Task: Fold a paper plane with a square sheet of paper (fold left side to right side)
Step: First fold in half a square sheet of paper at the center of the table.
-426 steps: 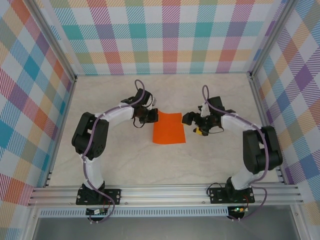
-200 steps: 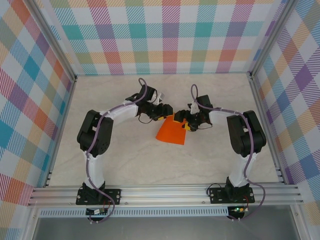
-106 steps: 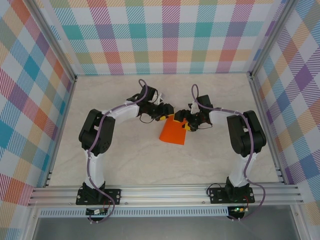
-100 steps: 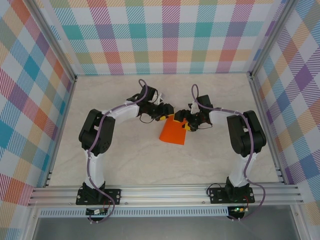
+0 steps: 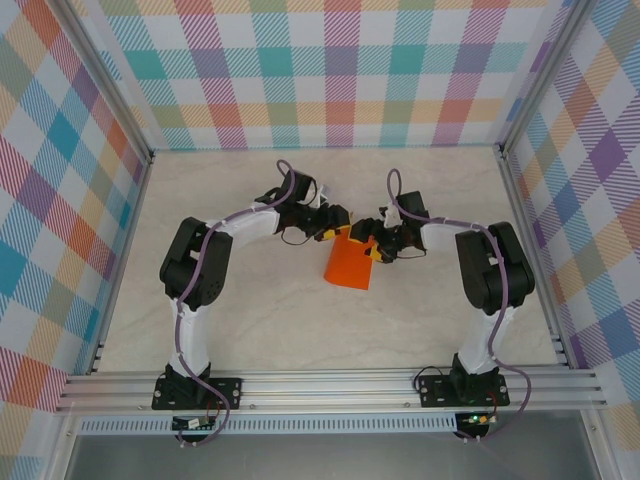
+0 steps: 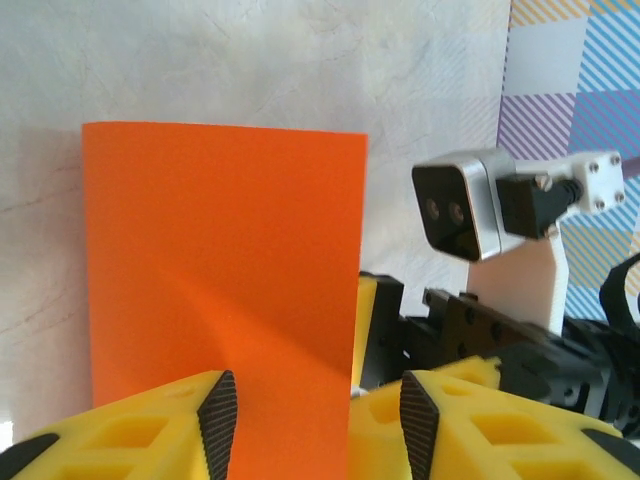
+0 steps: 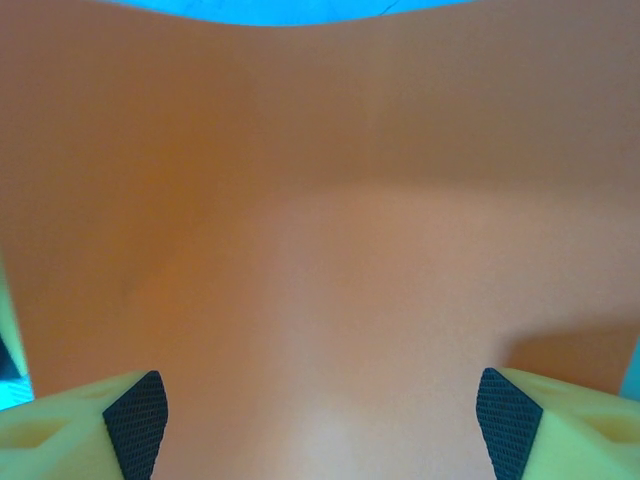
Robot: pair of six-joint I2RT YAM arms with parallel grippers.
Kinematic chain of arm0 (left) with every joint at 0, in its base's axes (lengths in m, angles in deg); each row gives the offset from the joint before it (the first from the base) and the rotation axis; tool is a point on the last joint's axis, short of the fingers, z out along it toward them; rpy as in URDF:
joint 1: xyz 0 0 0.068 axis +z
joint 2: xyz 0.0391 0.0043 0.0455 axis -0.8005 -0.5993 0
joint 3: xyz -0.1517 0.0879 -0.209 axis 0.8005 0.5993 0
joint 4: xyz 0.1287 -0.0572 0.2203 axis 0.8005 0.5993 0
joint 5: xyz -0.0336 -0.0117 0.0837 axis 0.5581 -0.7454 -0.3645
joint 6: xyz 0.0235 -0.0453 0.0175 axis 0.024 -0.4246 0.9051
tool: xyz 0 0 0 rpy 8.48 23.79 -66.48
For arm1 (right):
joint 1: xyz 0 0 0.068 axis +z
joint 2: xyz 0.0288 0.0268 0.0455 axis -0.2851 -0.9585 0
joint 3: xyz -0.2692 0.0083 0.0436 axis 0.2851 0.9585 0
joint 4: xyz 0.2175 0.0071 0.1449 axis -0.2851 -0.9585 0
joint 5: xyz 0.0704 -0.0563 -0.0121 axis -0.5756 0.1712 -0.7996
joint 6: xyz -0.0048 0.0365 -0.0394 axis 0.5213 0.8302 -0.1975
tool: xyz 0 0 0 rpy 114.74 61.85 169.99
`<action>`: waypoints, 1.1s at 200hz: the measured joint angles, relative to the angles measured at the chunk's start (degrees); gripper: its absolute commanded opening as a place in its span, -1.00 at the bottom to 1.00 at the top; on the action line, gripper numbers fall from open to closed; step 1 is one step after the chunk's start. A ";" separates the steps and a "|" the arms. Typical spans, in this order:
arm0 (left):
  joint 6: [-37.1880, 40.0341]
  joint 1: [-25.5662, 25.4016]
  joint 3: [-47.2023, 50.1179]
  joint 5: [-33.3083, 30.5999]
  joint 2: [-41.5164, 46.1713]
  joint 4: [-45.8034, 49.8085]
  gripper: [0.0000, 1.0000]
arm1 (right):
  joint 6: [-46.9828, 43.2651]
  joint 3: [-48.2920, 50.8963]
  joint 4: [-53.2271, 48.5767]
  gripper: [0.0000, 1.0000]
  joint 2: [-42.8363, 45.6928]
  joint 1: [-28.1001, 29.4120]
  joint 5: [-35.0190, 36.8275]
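The square sheet of paper [image 5: 349, 266], bright orange, lies mid-table doubled over into a narrow upright rectangle, not a paper plane shape. My left gripper [image 5: 335, 224] hangs over its top left corner. In the left wrist view the sheet [image 6: 220, 260] runs between the two pads, which stand well apart, so my left gripper [image 6: 318, 422] is open. My right gripper [image 5: 368, 244] sits at the sheet's top right corner. Its jaws are wide, so my right gripper [image 7: 325, 415] is open too, and the curved orange sheet [image 7: 320, 200] lies right in front of them.
The two grippers nearly touch over the paper's top edge, and the right arm's wrist camera [image 6: 458, 208] is close beside the left fingers. Pale marble tabletop [image 5: 240, 310] surrounds the paper. Checked walls [image 5: 330, 70] and aluminium rails [image 5: 330, 385] fence the table.
The left gripper has moved right, carrying the sheet's left side over, so the visible orange has narrowed. The left jaws have opened somewhat wider. The right arm has moved left and down.
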 measured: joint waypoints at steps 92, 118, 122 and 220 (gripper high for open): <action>-2.84 -0.17 0.00 -1.29 -2.82 -3.13 -0.39 | -1.66 1.11 -1.18 0.70 3.76 -2.29 -0.72; -2.86 -0.17 0.00 -1.44 -2.82 -3.17 -0.43 | -1.44 1.60 -1.40 0.69 8.00 -4.63 -2.05; -2.86 -0.17 0.00 -1.46 -2.82 -3.17 -0.43 | -1.40 1.60 -1.31 0.68 8.44 -4.92 -2.21; -2.86 -0.17 0.17 -1.46 -2.82 -3.28 -0.63 | 4.22 -2.86 0.87 -0.07 -0.63 -3.06 -7.74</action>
